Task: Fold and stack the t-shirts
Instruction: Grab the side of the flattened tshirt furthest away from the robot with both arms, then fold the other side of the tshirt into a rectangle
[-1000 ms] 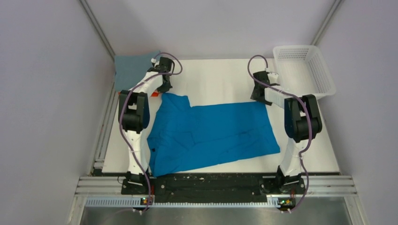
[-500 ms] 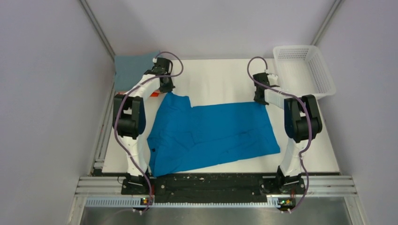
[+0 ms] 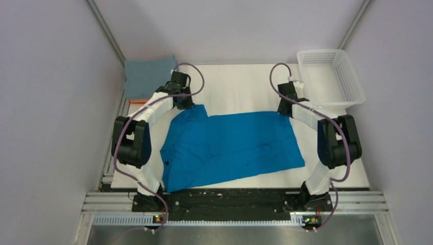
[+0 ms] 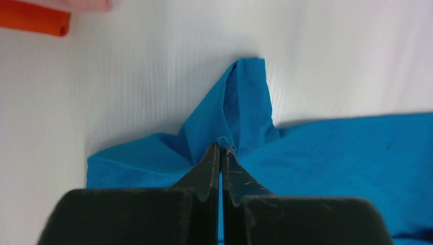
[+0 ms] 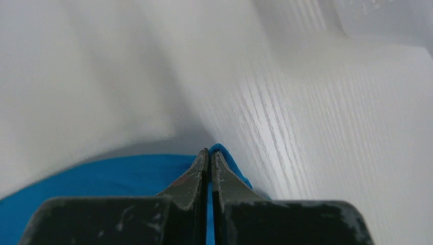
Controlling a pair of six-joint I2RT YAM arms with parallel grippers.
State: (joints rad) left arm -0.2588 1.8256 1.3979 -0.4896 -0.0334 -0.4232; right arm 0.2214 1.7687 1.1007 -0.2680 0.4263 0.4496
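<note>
Tabletop: white, fills the middle of the top view.
Blue t-shirt: spread flat at centre.
Basket: upper right.
Grey-blue t-shirt: folded, upper left.
Left end effector: clenched on the blue t-shirt's upper-left corner, cloth peaked.
Right end effector: clenched on its upper-right corner.

Reaching forward with both arms, elbows bowed outward; left gripper and right gripper clamped shut, blue t-shirt pinched between jaws.
</note>
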